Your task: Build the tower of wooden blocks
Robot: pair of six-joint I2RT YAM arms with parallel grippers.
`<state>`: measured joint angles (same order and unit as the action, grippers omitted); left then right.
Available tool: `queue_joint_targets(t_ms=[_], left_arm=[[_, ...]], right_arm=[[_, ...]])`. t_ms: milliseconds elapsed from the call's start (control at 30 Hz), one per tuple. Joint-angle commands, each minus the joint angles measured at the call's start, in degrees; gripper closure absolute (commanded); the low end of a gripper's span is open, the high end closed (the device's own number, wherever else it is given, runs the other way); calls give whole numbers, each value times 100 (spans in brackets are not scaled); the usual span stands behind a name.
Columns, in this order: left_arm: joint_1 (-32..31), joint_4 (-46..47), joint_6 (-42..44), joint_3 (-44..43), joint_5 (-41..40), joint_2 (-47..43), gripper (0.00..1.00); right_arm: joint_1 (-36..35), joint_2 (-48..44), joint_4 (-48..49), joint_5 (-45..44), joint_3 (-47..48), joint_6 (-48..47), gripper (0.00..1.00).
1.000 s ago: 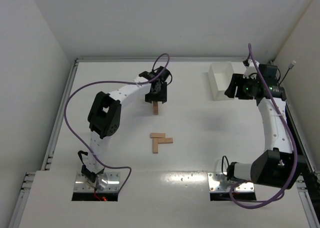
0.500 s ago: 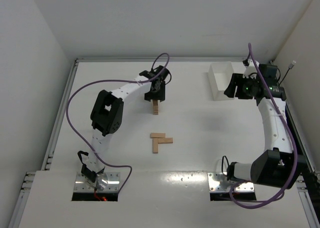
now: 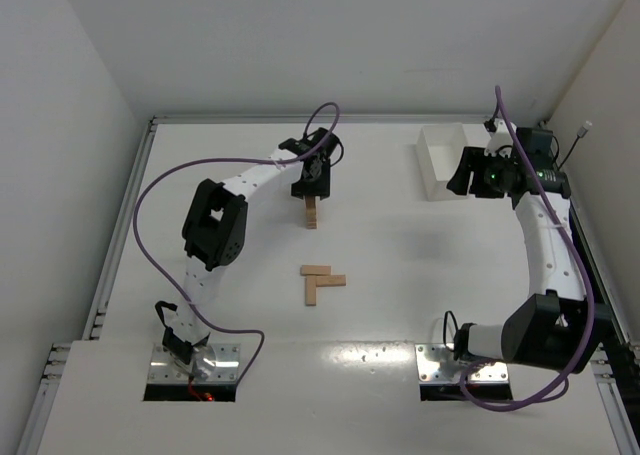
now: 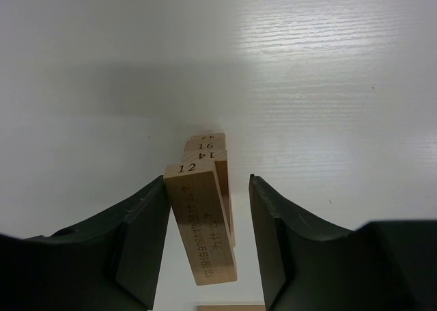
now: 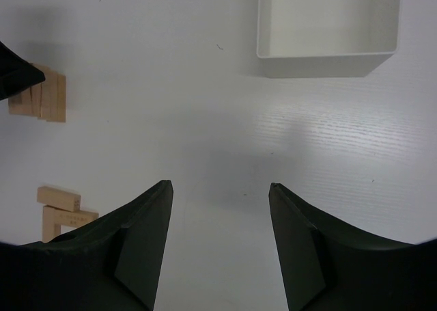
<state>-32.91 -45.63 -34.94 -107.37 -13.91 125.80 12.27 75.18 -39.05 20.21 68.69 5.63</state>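
The tower (image 3: 312, 215) is a narrow stack of tan wood blocks at the table's far middle; it also shows in the right wrist view (image 5: 41, 99). My left gripper (image 3: 311, 182) stands over it, open. In the left wrist view the top block (image 4: 201, 222), marked 12, lies skewed on the lower blocks (image 4: 208, 147). It touches the left finger (image 4: 140, 242), with a gap to the right finger. Three loose wood blocks (image 3: 320, 283) lie mid-table, also seen in the right wrist view (image 5: 61, 212). My right gripper (image 5: 218, 188) is open and empty, hovering near the bin.
A white rectangular bin (image 3: 443, 160) sits at the far right, seen empty in the right wrist view (image 5: 328, 31). Walls close the table at the back and sides. Purple cables loop over both arms.
My left gripper has drawn slightly toward the far edge while staying over the tower. The right arm and the loose blocks have not moved.
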Motion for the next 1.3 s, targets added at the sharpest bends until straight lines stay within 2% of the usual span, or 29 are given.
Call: queue_joint_targets(t_ms=[0,367,633,700,733,833,1067,1267], left_arm=[[47,89,49,-267,11,24,56],[47,89,49,-319,11,24,56],[47,89,49,-319,64,24,60],[47,89,49,-319,64,24,53],[47,89,49,-319,12,24,43],[47,89,49,-267,-41,24,29],[47,142,49,-319,72,-310,26],[-76,274,189,-486,-33,-1390,16]], right_arm=[[30,50,213,141,101,44,45],[30,50,213,141,101,44,45],[30,-3,266,194,48,44,45],[30,-3,266,194,48,44,45],[30,-3,266,194,48,44,45],[30,-3,266,246,48,44,45],[30,-56,266,247,-74,-26,45],[-418,-170,205,168,-285,-825,42]])
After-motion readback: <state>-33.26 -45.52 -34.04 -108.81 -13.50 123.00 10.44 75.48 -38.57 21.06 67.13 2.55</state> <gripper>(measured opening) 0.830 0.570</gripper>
